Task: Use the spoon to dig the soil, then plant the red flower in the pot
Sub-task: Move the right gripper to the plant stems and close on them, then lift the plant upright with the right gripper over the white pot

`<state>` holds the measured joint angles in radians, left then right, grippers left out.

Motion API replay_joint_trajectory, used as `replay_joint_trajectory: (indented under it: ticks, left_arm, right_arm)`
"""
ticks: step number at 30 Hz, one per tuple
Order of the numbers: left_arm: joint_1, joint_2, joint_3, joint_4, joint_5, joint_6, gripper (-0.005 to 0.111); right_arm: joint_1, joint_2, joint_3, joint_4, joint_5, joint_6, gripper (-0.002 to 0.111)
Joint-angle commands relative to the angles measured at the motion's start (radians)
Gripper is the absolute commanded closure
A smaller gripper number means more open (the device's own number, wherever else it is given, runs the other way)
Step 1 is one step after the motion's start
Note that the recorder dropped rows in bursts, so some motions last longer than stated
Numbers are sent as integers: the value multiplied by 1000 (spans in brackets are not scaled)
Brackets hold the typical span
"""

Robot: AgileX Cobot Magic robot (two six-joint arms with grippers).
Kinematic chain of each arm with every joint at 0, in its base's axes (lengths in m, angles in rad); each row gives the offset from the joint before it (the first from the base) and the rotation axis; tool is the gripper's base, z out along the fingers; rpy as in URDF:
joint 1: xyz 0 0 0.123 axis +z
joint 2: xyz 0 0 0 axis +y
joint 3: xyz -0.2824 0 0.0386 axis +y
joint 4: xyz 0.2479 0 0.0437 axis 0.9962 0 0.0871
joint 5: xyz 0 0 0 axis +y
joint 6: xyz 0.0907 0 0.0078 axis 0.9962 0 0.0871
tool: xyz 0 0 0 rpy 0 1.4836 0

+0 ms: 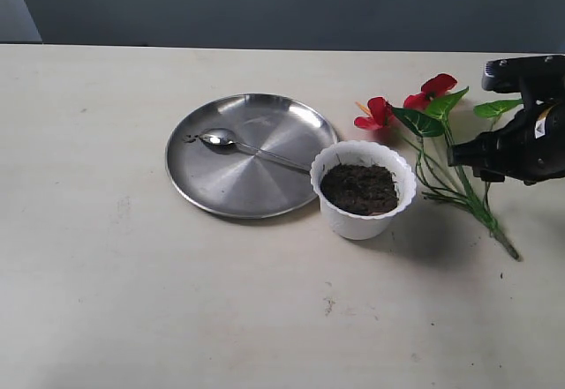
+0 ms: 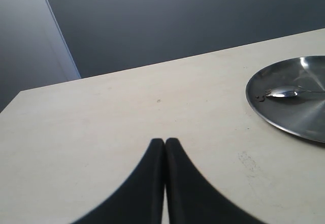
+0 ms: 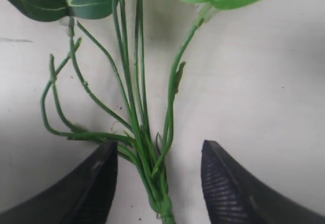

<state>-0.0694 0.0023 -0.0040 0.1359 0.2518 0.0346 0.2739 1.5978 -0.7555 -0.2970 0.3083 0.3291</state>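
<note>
**Flower flat on the desk, my right jaws spread over its stems**

My left jaws point(image 2: 165, 150) are pressed tight together with nothing between them, high over a bare stretch of the pale desk point(image 1: 106, 230).

Next comes the round steel plate point(image 1: 252, 153). The spoon point(image 1: 231, 145) lies in it, its small shiny bowl toward the plate's left side and its thin handle running right, toward the pot.

The pot point(image 1: 362, 189) stands upright just beside the plate's right edge: white, with a wavy rim, filled nearly to the top with soil point(image 1: 359, 187) that is dark brown and crumbly.

Right of the pot the flower point(image 1: 430, 111) lies flat on the desk, red blooms and broad green leaves toward the far edge, thin green stems trailing toward the near side.

My right jaws point(image 3: 157, 178) stand wide apart, one on each side of the bundled stems, not pinching them.
</note>
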Motion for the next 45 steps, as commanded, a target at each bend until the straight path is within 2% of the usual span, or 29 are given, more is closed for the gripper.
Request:
replay_joint_trajectory:
  ticks: [1, 7, 15, 31, 42, 44, 45]
  left_arm:
    - [-5, -2, 4, -2, -9, -2, 106]
    - [-5, -2, 4, -2, -9, -2, 106]
    - [-5, -2, 4, -2, -9, -2, 106]
    - [-5, -2, 4, -2, -9, -2, 106]
    - [-5, -2, 4, -2, -9, -2, 106]
    - [-5, -2, 4, -2, -9, -2, 106]
    - [-5, -2, 4, -2, -9, -2, 106]
  right_arm:
    - [-6, 48, 0, -35, -75, 44, 57]
    - [-19, 117, 0, -32, -144, 52, 57]
    - [-115, 153, -20, -13, -165, 70, 57]
    - [-51, 154, -20, 18, -199, 68, 57]
    - [-50, 213, -20, 18, -237, 68, 60]
    - [-50, 214, -20, 18, -246, 68, 67]
    - [-50, 214, -20, 18, -253, 68, 77]
